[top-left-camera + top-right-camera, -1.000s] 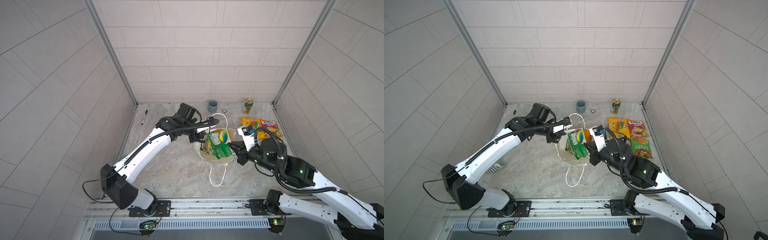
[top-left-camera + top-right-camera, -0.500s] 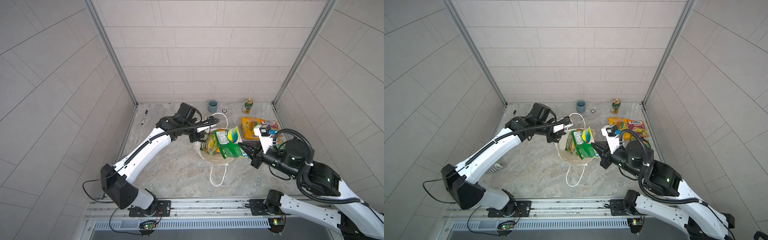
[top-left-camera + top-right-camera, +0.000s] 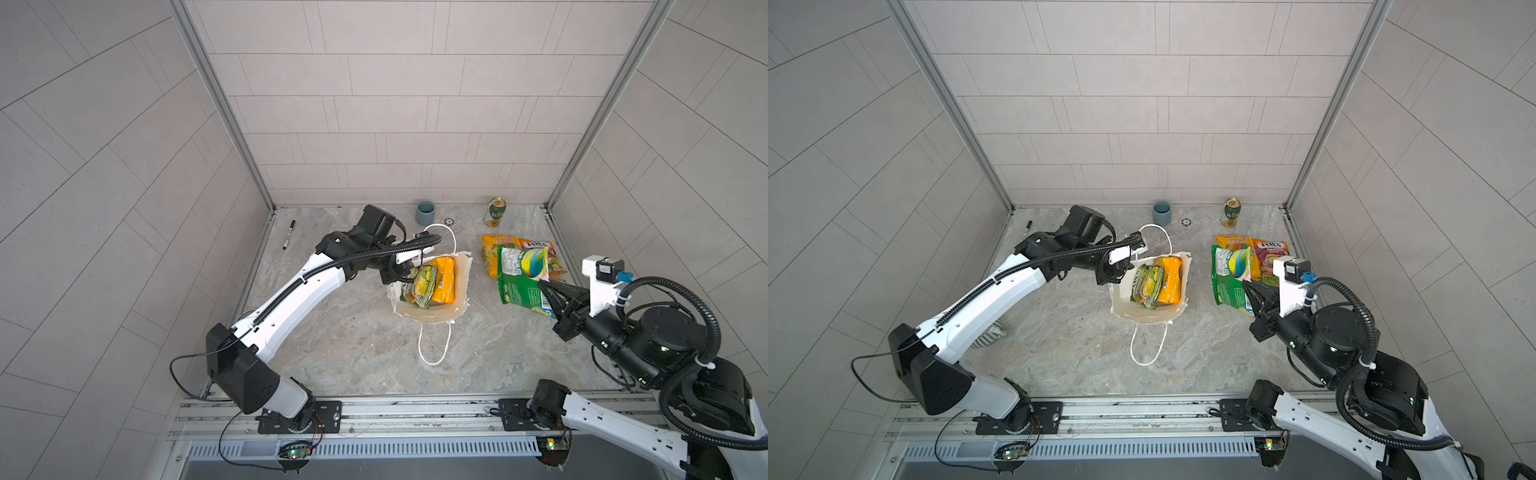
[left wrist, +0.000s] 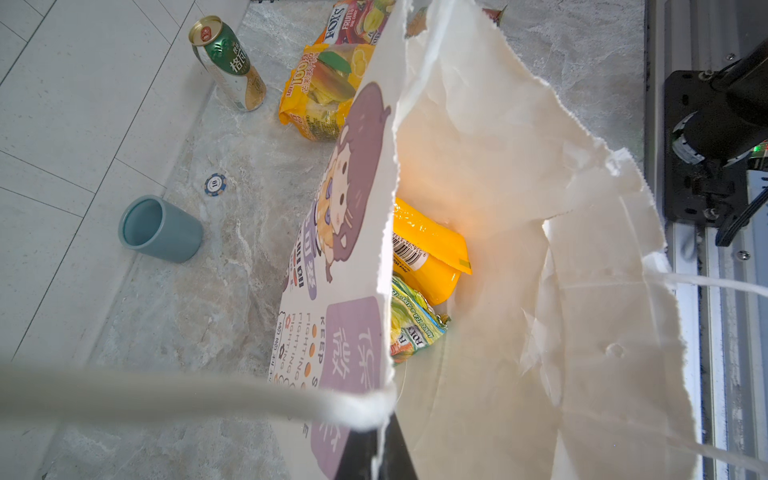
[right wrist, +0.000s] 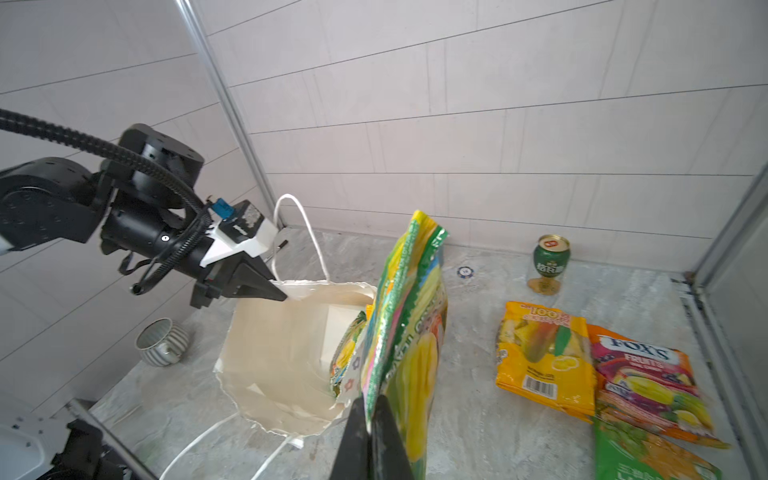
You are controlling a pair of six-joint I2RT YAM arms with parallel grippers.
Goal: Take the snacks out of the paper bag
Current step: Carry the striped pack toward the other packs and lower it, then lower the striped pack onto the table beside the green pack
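Grip check, nearest first: my right pincer [image 3: 542, 286] sits at about 4 o'clock over the table [image 3: 353, 340], jaws pressed together on the lower edge of a green packet [image 3: 521, 282]. That packet is outside the bag, off to its right. On the right wrist camera I see it edge-on and upright, pinched between the two black fingers. I can't tell whether it touches the tabletop.

Dead centre stands the paper bag [image 3: 462, 291], mouth open, rim torn, with one cord handle trailing toward 6 o'clock. Two snacks show inside, an orange packet [image 3: 444, 280] and a green-yellow packet [image 3: 423, 286], leaning side by side.

My left pincer [image 5: 279, 296] comes in from 9 o'clock and is clamped on the bag's rim, close by the other handle.

Out at 2 o'clock a yellow packet [image 3: 492, 249] and a pink-orange packet [image 3: 536, 249] lie flat and touching. A second green packet [image 5: 648, 453] lies against the pink-orange one.

Along the far wall I've got a pen [image 3: 289, 235] at 11, a blue cup [image 3: 425, 212] and a chip [image 3: 448, 221] at 12, and a can [image 3: 497, 212] at 1.
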